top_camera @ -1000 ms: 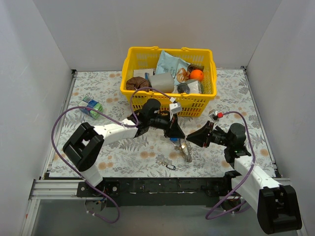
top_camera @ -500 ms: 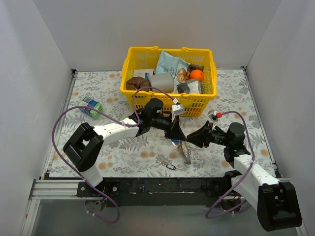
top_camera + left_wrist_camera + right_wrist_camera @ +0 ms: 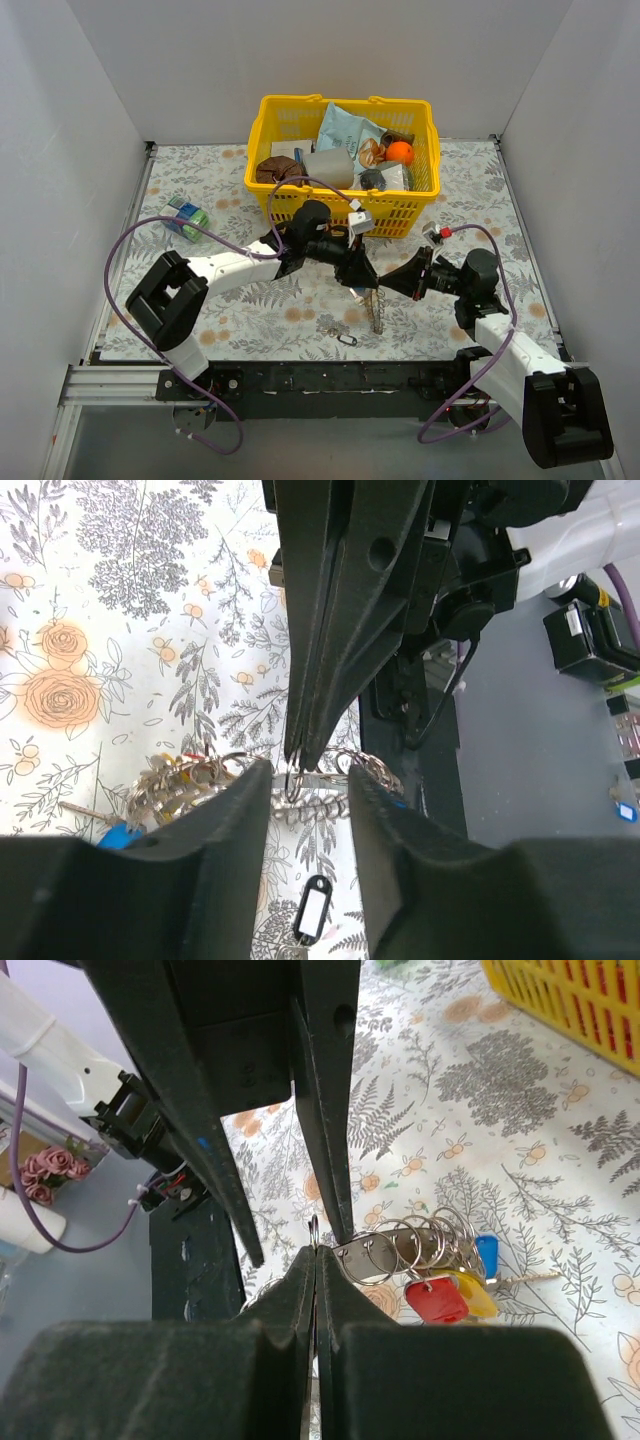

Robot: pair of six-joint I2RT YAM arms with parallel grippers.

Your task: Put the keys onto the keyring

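Keyring [image 3: 400,1245] shows in the right wrist view as a silvery cluster of coiled loops just right of the frame's centre, low over the flowered table [image 3: 230,310]. The keys [image 3: 432,1300] hang off its lower right side: a red head, with a yellow one touching it and a blue one just above. The right gripper [image 3: 315,1255] rises from the bottom edge of that view with its two fingers pressed flat together, pinching a thin wire loop at the keyring's left end. The left gripper [image 3: 308,775] has its fingers parted, with tablecloth showing through the gap. One fingertip touches the keyring's metal edge, and nothing is clamped between the two. In the left wrist view the right gripper's closed tip comes down from the top of the frame into that gap, and the keyring's fringed rim spreads to either side behind the left fingers. From the top camera, the two grippers meet nose to nose at lower centre, with the bunch trailing just below them. A black tag [image 3: 313,905] lies on the table near the bunch, apart from it. A yellow basket [image 3: 262,180] filled with goods stands at upper centre, and a green-and-blue roll [image 3: 187,218] lies well to the left.
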